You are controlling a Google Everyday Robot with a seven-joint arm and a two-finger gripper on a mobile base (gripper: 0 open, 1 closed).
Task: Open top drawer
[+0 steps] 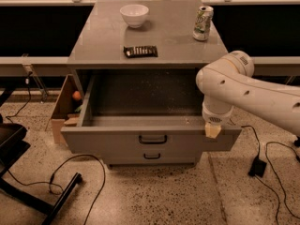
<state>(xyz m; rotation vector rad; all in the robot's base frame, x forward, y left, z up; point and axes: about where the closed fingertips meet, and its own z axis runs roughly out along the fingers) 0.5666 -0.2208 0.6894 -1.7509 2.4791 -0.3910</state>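
Top drawer open, jaws at rim

Speckled terrazzo floor, trailing cables and a grey cabinet marked an office-like lab, the gripper at the near-right rim of the top drawer.

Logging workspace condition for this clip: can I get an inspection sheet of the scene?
Surface: grey cabinet top, faint sheen.
Job's things: top drawer stands wide open, pale specks inside.
Clutter: white bowl, drink can and dark packet on the cabinet top.
Grippers: hand at the drawer front's right top edge.
Cables: black cable loops on the floor at left; adapter with cord at right.
Surroundings: cardboard box left of the cabinet; lower drawer shut.
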